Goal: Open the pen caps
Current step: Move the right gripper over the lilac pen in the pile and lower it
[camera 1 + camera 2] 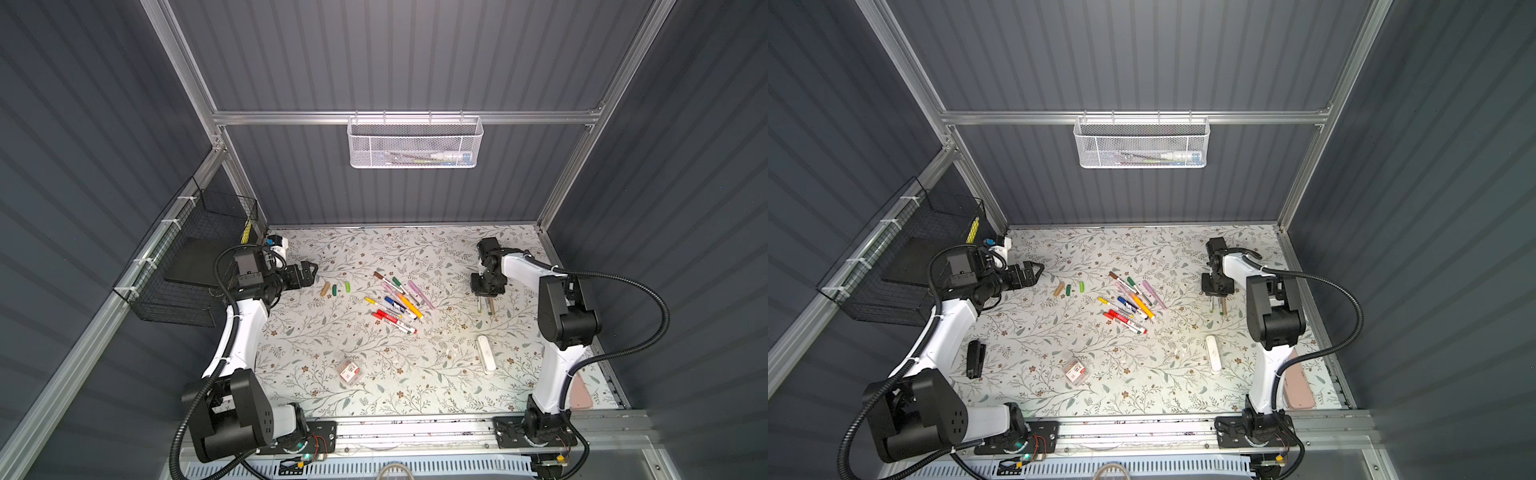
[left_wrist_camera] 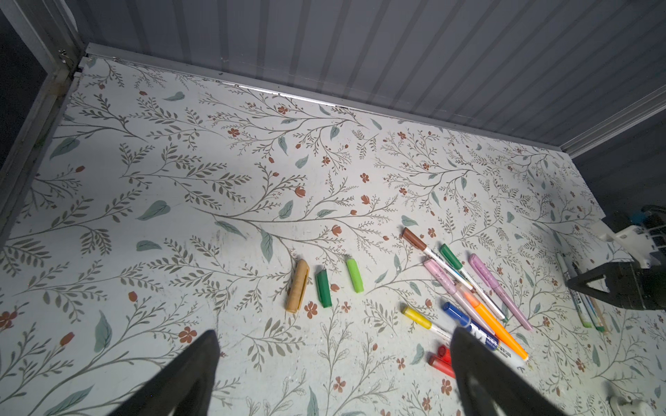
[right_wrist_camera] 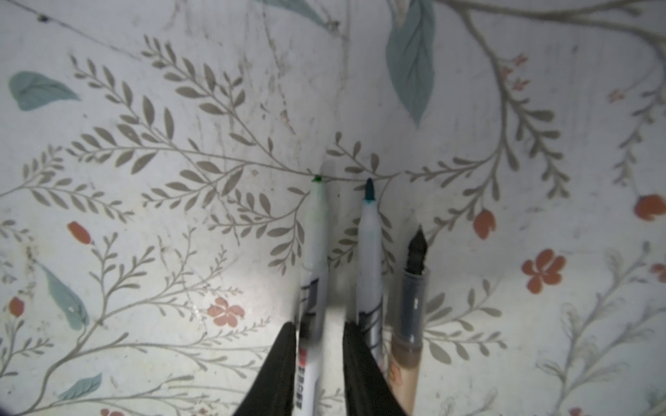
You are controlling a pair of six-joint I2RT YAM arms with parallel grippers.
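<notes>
Three loose pen caps lie in a row: tan, dark green and light green, seen in both top views. To their right is a pile of capped pens with brown, green, pink, yellow, blue, orange and red caps. My left gripper hovers open and empty left of the loose caps. My right gripper points down over three uncapped pens. Its jaws are slightly apart round the green-tipped pen, with a gap on one side.
A white oblong case lies at the front right. A small clear box with a red label sits at the front middle. A black wire basket hangs on the left wall, a white mesh basket on the back wall.
</notes>
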